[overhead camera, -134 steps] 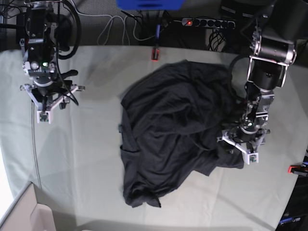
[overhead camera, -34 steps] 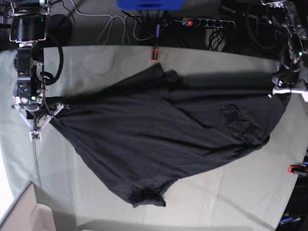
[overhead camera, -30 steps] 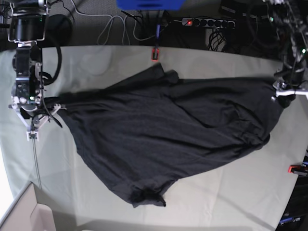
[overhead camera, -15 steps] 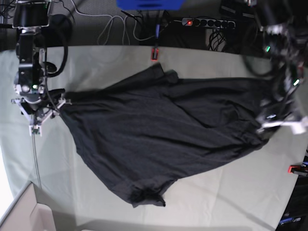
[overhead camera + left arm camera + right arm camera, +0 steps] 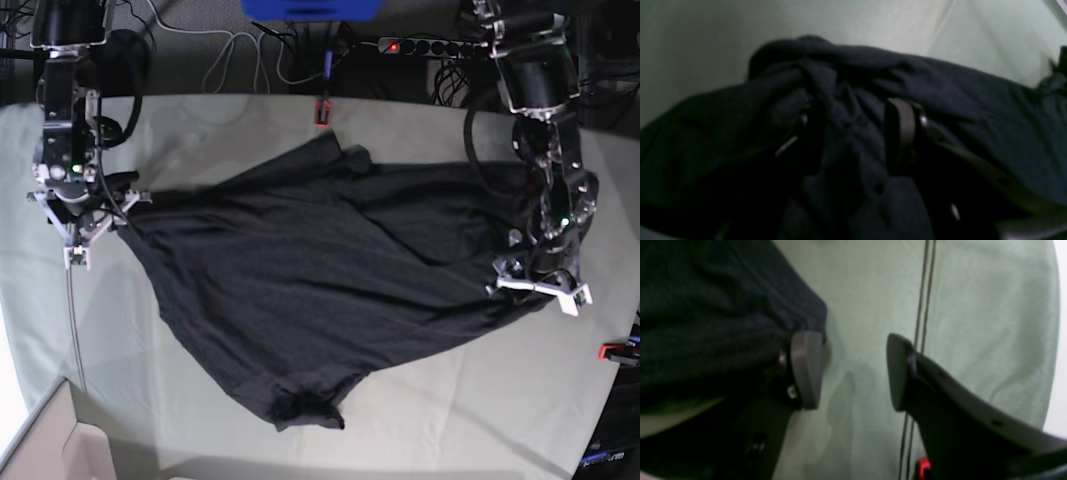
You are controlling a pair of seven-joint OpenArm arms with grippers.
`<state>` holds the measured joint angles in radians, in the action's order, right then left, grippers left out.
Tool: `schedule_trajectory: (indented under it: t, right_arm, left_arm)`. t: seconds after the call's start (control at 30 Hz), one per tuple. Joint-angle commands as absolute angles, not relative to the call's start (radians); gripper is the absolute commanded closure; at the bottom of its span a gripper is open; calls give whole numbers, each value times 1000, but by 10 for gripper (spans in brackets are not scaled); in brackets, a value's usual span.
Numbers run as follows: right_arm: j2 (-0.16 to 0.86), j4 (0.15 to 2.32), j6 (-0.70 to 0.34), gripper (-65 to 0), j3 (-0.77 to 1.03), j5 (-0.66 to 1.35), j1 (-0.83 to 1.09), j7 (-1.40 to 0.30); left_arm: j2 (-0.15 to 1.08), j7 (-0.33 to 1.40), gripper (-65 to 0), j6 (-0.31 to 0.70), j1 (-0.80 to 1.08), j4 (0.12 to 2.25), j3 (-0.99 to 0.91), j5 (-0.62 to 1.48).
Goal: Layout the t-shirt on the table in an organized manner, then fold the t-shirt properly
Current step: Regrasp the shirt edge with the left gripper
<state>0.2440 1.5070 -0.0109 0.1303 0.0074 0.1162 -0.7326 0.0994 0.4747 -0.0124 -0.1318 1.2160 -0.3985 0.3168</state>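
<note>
The black t-shirt (image 5: 330, 270) lies spread wide across the pale green table (image 5: 200, 400), with one corner bunched at the near edge. At its left corner, my right gripper (image 5: 78, 245) stands open. In the right wrist view the right gripper (image 5: 853, 371) has only table cloth between its fingers, and the t-shirt (image 5: 706, 306) touches the outside of the left finger (image 5: 805, 370). My left gripper (image 5: 540, 288) sits on the shirt's right edge. In the left wrist view the left gripper (image 5: 853, 133) has its jaws apart, with folds of the t-shirt (image 5: 973, 100) heaped between and over them.
A red clamp (image 5: 322, 110) sits at the table's far edge and another (image 5: 615, 350) at the right edge. A thin cable (image 5: 75, 330) runs down the left side of the table. A cardboard box (image 5: 50, 440) stands at the near left corner. A power strip (image 5: 430, 47) lies behind the table.
The crumpled shirt was pulled out wide between both arms. Both grippers then opened and let it go. The left arm moved from the far right edge down onto the shirt's right edge.
</note>
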Motion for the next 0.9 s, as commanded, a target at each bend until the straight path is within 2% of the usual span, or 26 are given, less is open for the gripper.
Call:
schedule_trajectory:
  t: [0.0, 0.2, 0.37, 0.67, 0.73, 0.83, 0.87]
  right_arm:
    - [255, 1520, -7, -314, 136, 4, 107, -719]
    - [255, 1518, -7, -314, 136, 4, 107, -717]
    - [255, 1518, -7, -314, 136, 4, 107, -717]
    - [255, 1518, -7, -314, 136, 4, 104, -716]
    - [255, 1518, -7, -314, 133, 4, 104, -716]
    - [259, 1518, -7, -314, 134, 4, 102, -716]
    - [259, 1518, -7, -314, 134, 4, 101, -716]
  left_arm:
    - [102, 456, -282, -7, -157, 1225, -400, 312]
    - [102, 406, -282, -18, -189, 1135, -400, 306]
    - [107, 398, -283, -128, -186, 1132, -400, 311]
    - [110, 384, -274, -134, -196, 1096, -398, 306]
    - [110, 384, -200, -134, -199, 1079, -398, 311]
    - [110, 384, -9, -134, -209, 1076, -398, 311]
    - [110, 383, 0, -134, -211, 1076, -398, 311]
